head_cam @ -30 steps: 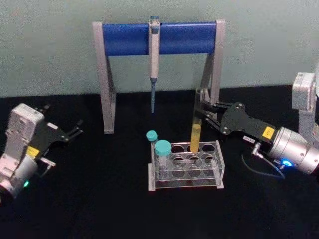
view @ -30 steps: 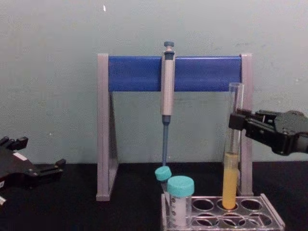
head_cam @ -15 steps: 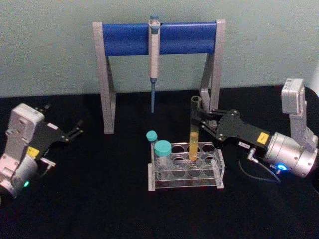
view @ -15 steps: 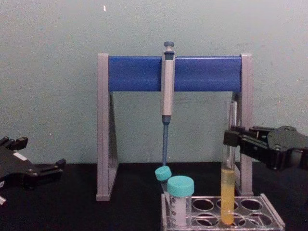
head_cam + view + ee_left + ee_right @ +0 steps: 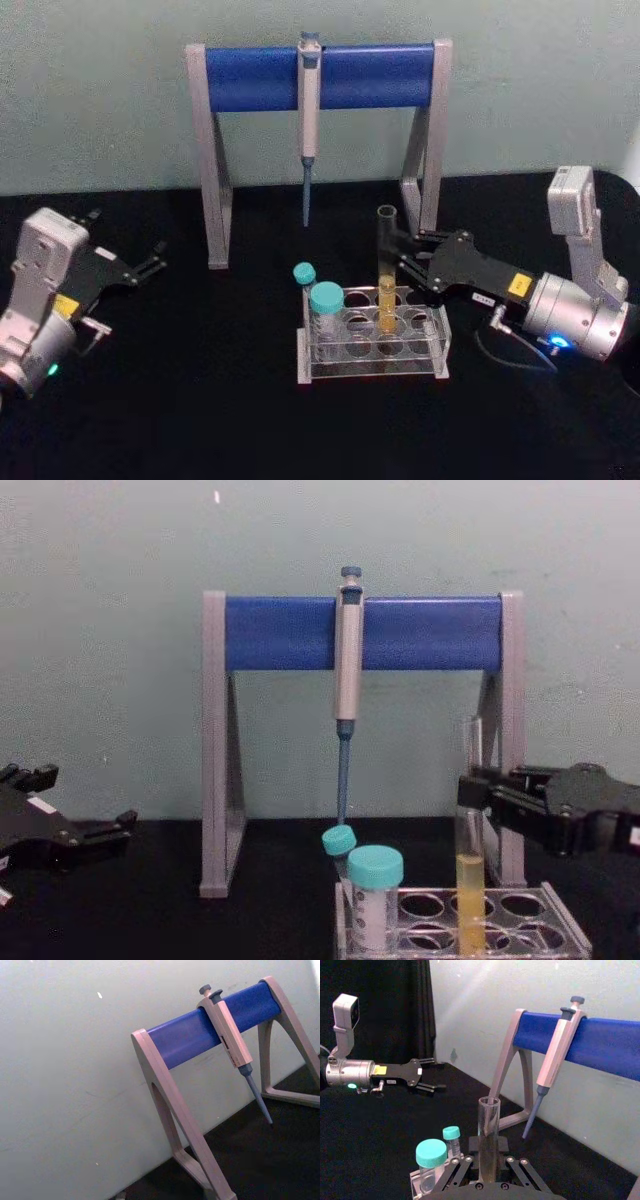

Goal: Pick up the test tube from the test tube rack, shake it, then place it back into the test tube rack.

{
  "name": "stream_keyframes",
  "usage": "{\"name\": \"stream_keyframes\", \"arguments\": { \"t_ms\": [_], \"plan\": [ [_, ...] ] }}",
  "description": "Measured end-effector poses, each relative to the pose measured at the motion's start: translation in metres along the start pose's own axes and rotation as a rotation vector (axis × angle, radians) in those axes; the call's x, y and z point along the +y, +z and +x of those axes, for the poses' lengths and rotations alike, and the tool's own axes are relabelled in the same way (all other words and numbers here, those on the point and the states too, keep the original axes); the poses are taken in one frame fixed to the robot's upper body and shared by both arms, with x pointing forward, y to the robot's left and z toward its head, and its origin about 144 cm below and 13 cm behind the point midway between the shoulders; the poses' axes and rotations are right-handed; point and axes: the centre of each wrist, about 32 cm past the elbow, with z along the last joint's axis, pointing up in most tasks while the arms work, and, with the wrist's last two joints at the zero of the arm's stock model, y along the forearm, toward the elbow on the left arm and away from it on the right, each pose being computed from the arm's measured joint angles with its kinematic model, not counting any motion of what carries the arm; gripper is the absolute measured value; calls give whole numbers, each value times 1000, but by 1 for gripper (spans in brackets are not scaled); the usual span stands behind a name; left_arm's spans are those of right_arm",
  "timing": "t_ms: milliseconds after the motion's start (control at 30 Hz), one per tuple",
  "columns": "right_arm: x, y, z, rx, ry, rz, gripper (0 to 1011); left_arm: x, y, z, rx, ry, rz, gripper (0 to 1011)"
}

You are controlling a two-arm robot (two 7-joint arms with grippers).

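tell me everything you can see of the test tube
The test tube is a long, thin, clear glass tube, uncapped, with yellow liquid in its lower part. It stands upright in a hole of the test tube rack, rising far above it. The right tool is closed on its glass above the liquid; the left tool sits parked far off at the left.

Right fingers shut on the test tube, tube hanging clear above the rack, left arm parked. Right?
No: the test tube isn't above the test tube rack; its lower end is down in a hole, as the chest view shows. The right gripper has its fingers shut on it, and the left gripper is parked.
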Motion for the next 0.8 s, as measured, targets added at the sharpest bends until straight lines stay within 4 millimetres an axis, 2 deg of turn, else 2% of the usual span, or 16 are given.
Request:
{"name": "stream_keyframes", "arguments": {
  "t_ms": [800],
  "plan": [
    [2, -4, -1, 8, 1, -36, 211, 0, 0, 0, 0, 0, 0, 1001]
  ]
}}
